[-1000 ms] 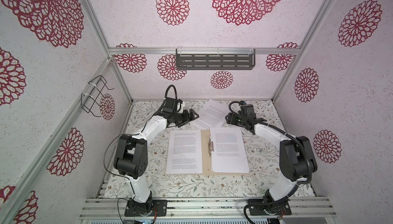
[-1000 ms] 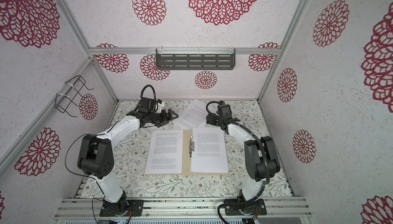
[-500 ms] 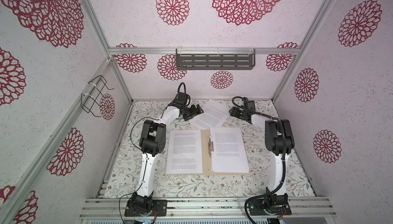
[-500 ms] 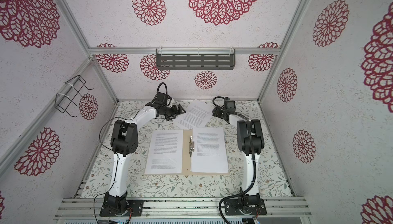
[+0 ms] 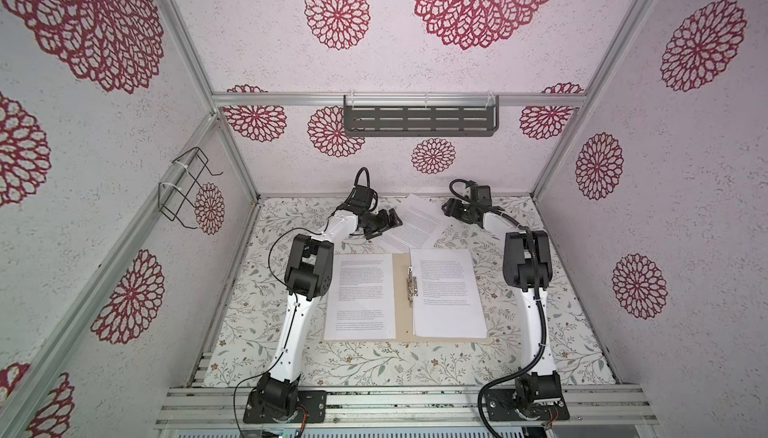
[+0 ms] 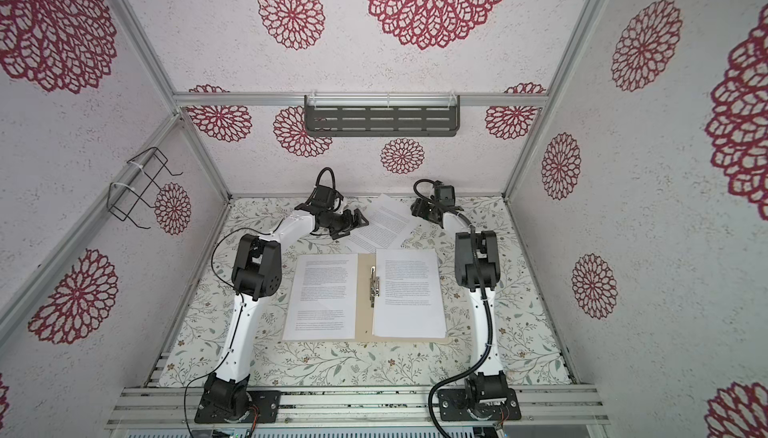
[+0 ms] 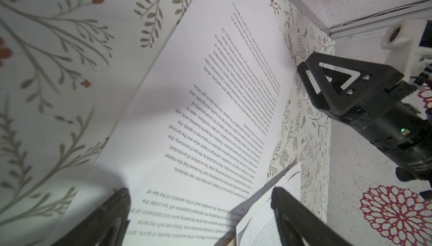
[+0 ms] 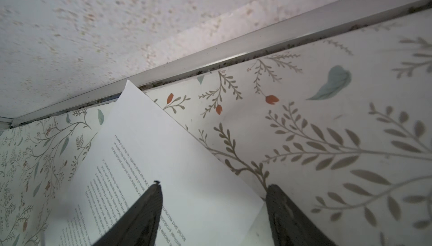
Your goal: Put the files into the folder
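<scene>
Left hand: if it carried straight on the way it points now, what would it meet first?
Probably the loose sheet, which lies just ahead of the open left hand and under its tips. The right hand sits beyond the sheet's far edge. Height over the paper is unclear.

The left arm (image 5: pixel 296 323) and right arm (image 5: pixel 528 311) have white links, black joints (image 5: pixel 309 269), bases (image 5: pixel 286 407) and cables (image 5: pixel 541 332). The right end effector (image 7: pixel 306 86) has triangular cut-out fingers (image 7: pixel 332 97), silver screws (image 7: pixel 366 77), a green light (image 7: pixel 402 130).
</scene>
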Tool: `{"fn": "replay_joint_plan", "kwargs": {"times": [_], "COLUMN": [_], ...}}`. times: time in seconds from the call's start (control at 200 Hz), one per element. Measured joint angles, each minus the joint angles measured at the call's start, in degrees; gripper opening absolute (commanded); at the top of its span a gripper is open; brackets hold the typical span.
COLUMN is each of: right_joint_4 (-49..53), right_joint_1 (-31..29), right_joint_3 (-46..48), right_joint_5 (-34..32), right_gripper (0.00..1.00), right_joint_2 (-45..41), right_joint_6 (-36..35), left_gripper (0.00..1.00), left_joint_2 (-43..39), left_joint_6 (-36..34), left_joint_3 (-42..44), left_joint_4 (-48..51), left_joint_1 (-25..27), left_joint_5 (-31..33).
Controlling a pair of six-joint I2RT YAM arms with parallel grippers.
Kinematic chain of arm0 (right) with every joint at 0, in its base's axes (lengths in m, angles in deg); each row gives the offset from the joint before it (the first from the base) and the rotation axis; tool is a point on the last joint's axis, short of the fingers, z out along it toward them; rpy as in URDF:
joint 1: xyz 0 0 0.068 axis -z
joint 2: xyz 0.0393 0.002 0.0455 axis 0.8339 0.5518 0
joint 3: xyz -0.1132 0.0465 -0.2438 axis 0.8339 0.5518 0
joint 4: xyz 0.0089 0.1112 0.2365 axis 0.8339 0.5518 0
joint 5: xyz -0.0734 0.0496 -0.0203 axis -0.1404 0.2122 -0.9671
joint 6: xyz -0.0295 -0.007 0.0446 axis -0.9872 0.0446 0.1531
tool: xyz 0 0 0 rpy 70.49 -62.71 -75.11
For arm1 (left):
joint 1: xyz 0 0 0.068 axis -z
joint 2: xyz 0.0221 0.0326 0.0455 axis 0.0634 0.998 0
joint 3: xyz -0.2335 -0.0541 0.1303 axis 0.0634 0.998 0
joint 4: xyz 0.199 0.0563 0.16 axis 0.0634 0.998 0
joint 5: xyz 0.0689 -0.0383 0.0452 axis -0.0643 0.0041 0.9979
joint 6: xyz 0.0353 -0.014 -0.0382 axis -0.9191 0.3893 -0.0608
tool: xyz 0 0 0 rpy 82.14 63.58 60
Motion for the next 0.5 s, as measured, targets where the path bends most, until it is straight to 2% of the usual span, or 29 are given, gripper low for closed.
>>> {"fn": "replay_joint_plan", "kwargs": {"times": [0.115, 0.215, 0.29, 0.475, 0.49, 0.5], "right_joint_4": [7.3, 11.6, 12.3, 8.9, 8.9, 8.9], "right_joint_1": [-0.7, -1.4, -1.8, -2.6, -2.6, -2.7], "right_joint_3": [-8.5, -11.2, -10.7, -0.7, -0.5, -0.3], "right_joint_5": [1.2, 2.8, 4.2, 9.3, 9.6, 9.7], "right_gripper": [0.74, 0.75, 0.76, 0.77, 0.83, 0.91], "right_joint_2": [3.7, 4.5, 4.2, -1.2, -1.2, -1.3], "right_joint_6": [-1.7, -3.1, -3.8, -4.1, -4.1, -4.1], "left_gripper": [0.97, 0.97, 0.97, 0.97, 0.97, 0.97], "left_joint_2": [-0.1, -0.6, -1.2, -1.5, -1.5, -1.5], "left_joint_6": [0.0, 0.0, 0.1, 1.0, 1.1, 1.2], "left_joint_3": [0.7, 2.0, 3.3, 4.5, 4.5, 4.6], "left_joint_4": [-0.6, -1.7, -2.8, -4.5, -4.6, -4.7], "left_joint_1": [0.0, 0.0, 0.0, 0.0, 0.0, 0.0], "left_joint_5": [-0.3, -0.3, -0.2, -0.2, -0.2, -0.2]}}
